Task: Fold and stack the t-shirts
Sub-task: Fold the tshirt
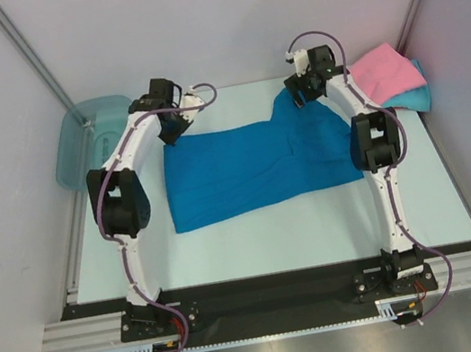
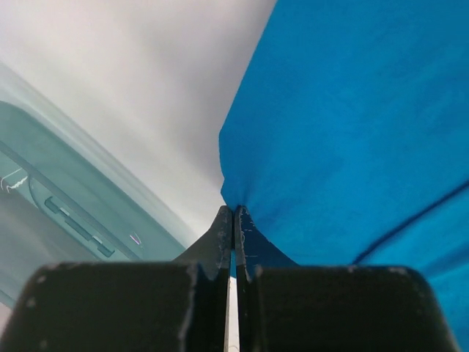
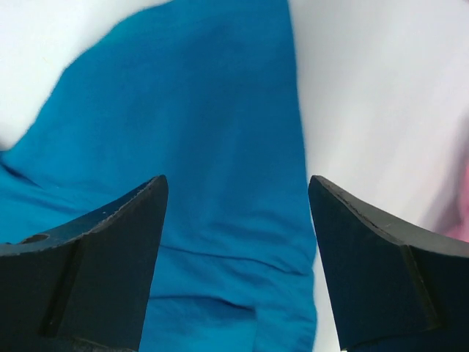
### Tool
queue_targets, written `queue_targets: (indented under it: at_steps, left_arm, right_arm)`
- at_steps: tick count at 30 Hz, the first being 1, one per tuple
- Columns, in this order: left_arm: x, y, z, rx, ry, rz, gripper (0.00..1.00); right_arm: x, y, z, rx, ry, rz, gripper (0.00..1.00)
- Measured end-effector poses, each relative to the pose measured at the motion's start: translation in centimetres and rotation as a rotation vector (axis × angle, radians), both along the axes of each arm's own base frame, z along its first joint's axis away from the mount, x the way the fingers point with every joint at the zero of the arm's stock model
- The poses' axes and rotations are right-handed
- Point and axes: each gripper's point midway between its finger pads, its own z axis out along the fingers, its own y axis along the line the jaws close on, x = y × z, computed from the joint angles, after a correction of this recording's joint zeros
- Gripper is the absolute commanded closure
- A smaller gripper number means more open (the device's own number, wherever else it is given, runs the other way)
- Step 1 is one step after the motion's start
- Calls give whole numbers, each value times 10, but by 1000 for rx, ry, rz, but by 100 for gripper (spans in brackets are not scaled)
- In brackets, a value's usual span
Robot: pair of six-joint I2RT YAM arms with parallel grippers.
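The deep blue t-shirt (image 1: 252,166) lies spread across the middle of the table. My left gripper (image 1: 174,128) is shut on its far left corner; the left wrist view shows the fingers (image 2: 220,236) pinching the blue cloth (image 2: 352,125). My right gripper (image 1: 297,92) is open over the shirt's far right part, a sleeve (image 3: 220,191) showing between its fingers (image 3: 110,242). A folded pink t-shirt (image 1: 386,72) lies on a folded turquoise t-shirt (image 1: 415,96) at the far right.
A translucent teal plastic bin (image 1: 83,141) stands on the table's far left corner and shows in the left wrist view (image 2: 66,191). White walls close in the back and sides. A black strip runs along the near edge by the arm bases.
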Motion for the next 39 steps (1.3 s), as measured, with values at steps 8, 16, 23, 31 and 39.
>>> queue_targets:
  at_steps: [8, 16, 23, 31, 39]
  left_arm:
    - [-10, -5, 2, 86, 12, -61, 100]
    - [-18, -4, 1, 144, 38, -86, 100]
    - [-21, -5, 3, 168, 41, -94, 100]
    - [-19, -6, 8, 168, 32, -94, 100]
    - [-17, -8, 8, 162, 25, -99, 100]
  right_arm:
    - [4, 9, -38, 78, 36, 23, 18]
    - [22, 12, -38, 114, -24, 7, 22]
    - [29, 12, -37, 108, -39, 1, 52]
    - [8, 11, -38, 83, 10, -5, 100]
    - [-16, -8, -36, 46, 77, -40, 100]
